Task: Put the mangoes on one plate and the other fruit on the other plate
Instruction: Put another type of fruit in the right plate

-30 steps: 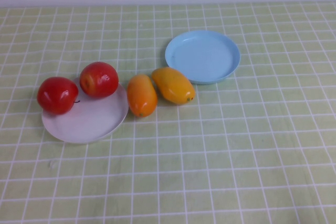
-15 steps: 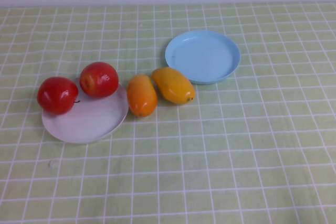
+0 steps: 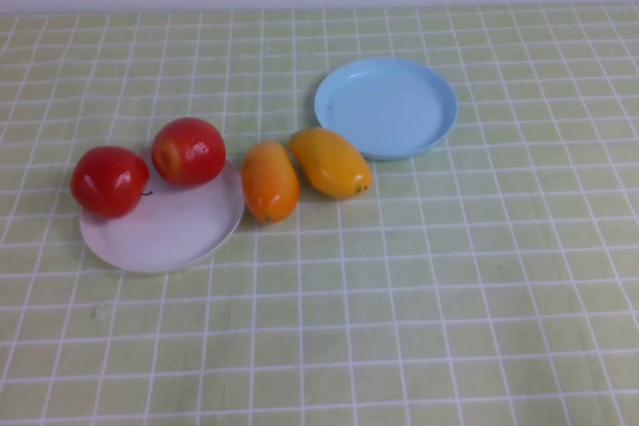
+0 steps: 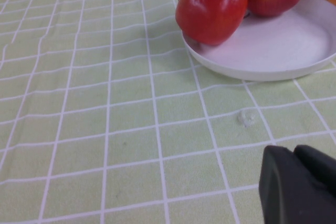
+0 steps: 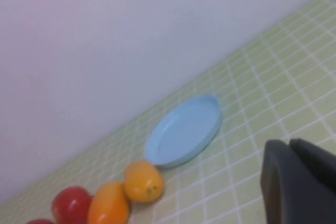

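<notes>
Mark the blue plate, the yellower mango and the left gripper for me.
blue plate [image 3: 344, 129], high view, on its near-left rim.
yellower mango [image 3: 330, 162], high view, on the middle of its top side.
left gripper [image 4: 295, 153], left wrist view, at its shut fingertips, above bare cloth short of the white plate [image 4: 273, 56].

Overhead view, two low wrist views

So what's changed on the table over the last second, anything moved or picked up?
Nothing visibly changed. Both mangoes lie on the cloth between the plates, the apples sit at the white plate, and the blue plate is bare. The left gripper and right gripper stay shut, holding nothing, out of the high view.
</notes>
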`<state>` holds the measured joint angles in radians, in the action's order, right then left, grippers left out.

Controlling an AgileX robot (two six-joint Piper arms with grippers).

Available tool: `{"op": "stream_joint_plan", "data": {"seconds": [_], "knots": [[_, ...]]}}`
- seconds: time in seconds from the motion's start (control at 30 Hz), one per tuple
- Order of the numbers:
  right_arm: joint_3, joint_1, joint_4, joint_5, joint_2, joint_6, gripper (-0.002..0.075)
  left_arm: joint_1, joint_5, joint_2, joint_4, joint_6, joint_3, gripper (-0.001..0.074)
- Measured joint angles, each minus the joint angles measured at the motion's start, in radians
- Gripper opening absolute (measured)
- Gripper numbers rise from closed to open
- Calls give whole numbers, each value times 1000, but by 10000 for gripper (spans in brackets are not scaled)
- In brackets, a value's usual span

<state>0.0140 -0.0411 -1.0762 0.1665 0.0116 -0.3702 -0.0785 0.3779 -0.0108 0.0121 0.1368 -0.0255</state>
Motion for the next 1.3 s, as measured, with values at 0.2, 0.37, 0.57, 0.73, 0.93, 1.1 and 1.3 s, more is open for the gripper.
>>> {"op": "stream_joint_plan", "data": {"seconds": [0.2,0.37,0.57,0.73,0.93,1.1,1.3], "knots": [[-229,0,43,278,-239,0,-16,0,0,0,0,0,0,4],[-440,0,200,542,-561,0,-16,0,0,0,0,0,0,4],[-665,-2,363,698,-922,-2,-16,0,0,0,0,0,0,4],[-849,-92,448,707,-1151,-2,-16,0,0,0,0,0,0,4],[-1139,-305,588,727,-1410,26,-13,0,0,0,0,0,0,4],[-1401,-429,671,789,-1620,18,91,0,0,0,0,0,0,4],[-1650,-514,724,785,-1826,-61,452,0,0,0,0,0,0,4]]}}
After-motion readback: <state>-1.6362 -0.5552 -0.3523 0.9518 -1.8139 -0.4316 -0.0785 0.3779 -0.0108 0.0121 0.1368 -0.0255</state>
